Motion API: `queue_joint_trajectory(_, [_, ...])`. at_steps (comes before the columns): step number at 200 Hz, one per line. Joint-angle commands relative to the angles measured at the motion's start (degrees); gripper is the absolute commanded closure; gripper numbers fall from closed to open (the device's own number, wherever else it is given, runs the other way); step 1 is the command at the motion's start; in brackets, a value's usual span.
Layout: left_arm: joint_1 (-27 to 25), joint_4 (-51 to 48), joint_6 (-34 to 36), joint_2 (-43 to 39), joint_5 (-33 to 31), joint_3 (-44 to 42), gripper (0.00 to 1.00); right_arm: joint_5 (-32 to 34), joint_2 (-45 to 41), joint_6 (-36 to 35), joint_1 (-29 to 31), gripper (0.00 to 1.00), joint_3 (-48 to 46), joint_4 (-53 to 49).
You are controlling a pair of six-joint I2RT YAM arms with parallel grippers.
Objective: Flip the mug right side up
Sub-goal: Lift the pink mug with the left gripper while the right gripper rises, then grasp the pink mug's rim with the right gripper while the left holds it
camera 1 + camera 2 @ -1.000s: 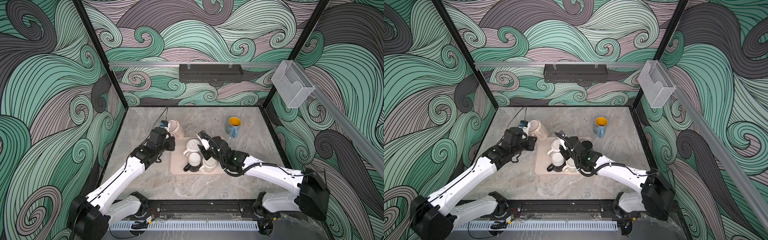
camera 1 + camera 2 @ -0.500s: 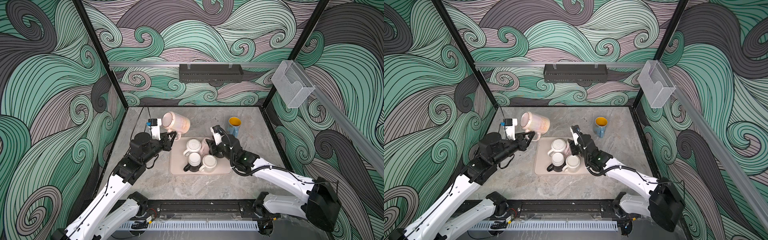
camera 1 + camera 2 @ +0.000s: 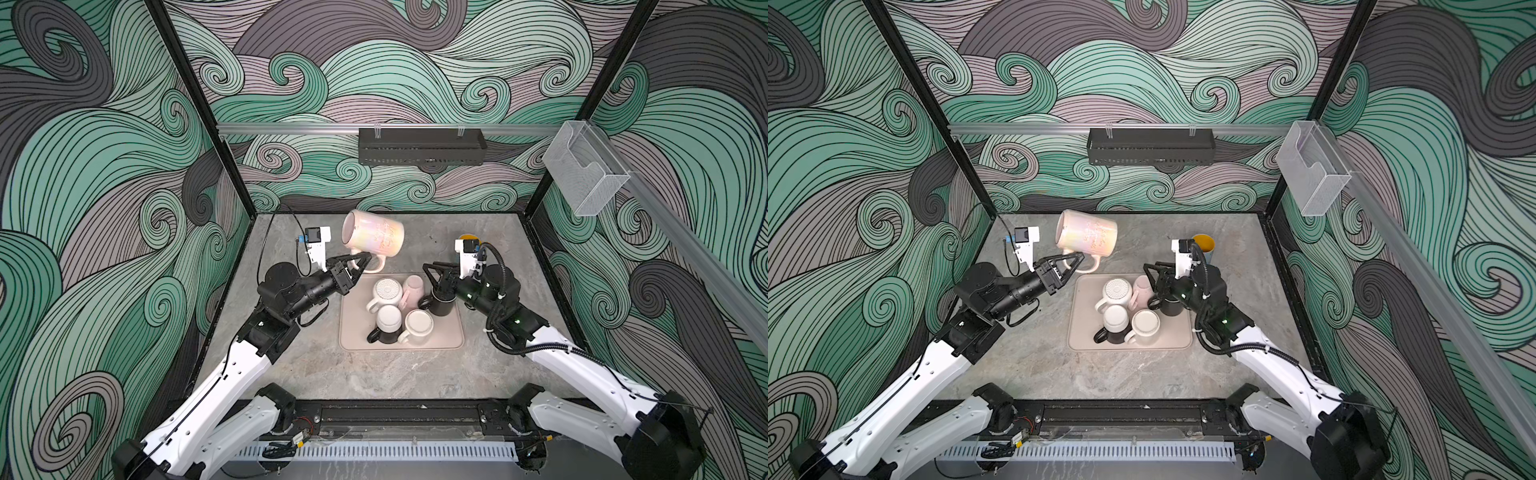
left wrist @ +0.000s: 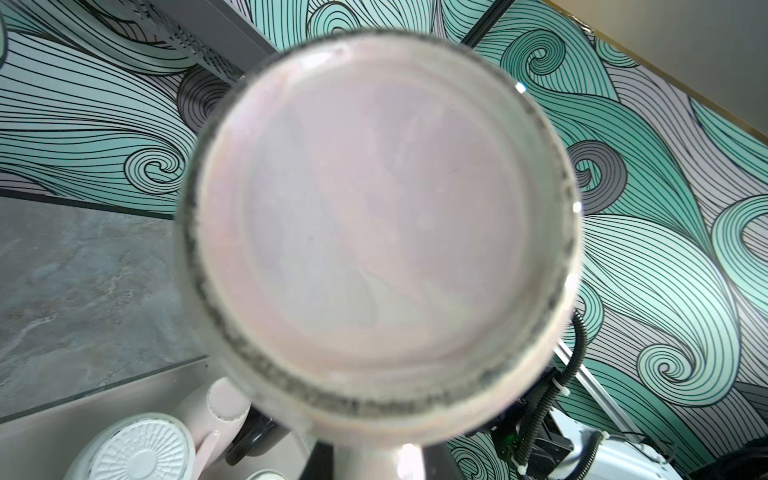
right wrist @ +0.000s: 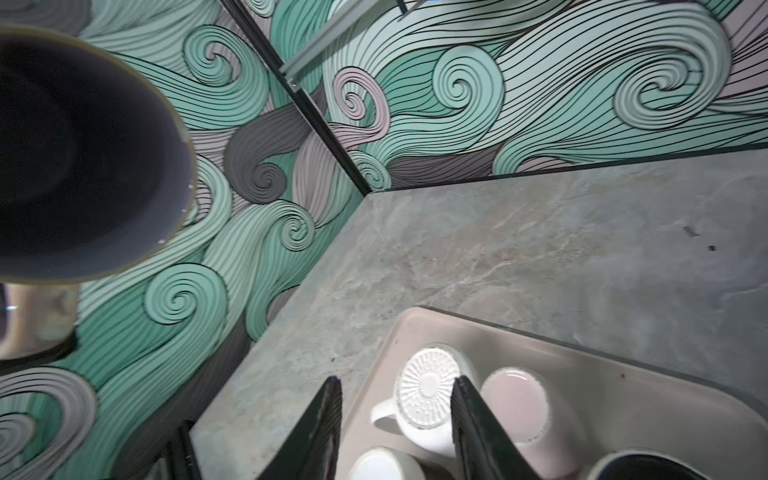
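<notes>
The left gripper (image 3: 365, 262) clamps the handle of the pink mug (image 3: 374, 236), which lies on its side in the air just above the gripper, clear of the grey marble table (image 3: 311, 374). The left wrist view and both top views show its base (image 4: 374, 224). The right gripper (image 3: 430, 274), spread and empty, hovers over a tray (image 3: 451, 332) of five mugs (image 3: 384, 291). Behind it stands one blue mug (image 3: 1203, 243). Wave-patterned walls (image 3: 104, 187) surround the table.

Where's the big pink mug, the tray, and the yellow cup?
pink mug (image 3: 376, 237), in a top view, on its side wall.
tray (image 3: 451, 333), in a top view, on a bare corner of its floor.
yellow cup (image 3: 1204, 240), in a top view, on its yellow inside.
</notes>
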Motion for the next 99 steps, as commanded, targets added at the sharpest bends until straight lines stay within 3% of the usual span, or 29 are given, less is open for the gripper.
queue_joint_trajectory(1, [0.3, 12.6, -0.5, -0.7, 2.9, 1.2, 1.00, -7.4, -0.2, 9.9, -0.2, 0.55, -1.1, 8.1])
queue_joint_trajectory(59, [0.6, 17.2, -2.7, 1.0, 3.7, 0.0, 1.00, -17.1, 2.9, 18.8, -0.2, 0.44, -2.3, 23.9])
queue_joint_trajectory(99, [1.1, 25.3, -8.2, 4.2, 5.4, -1.9, 1.00, -21.5, 6.1, 23.6, 0.3, 0.47, -3.1, 36.3])
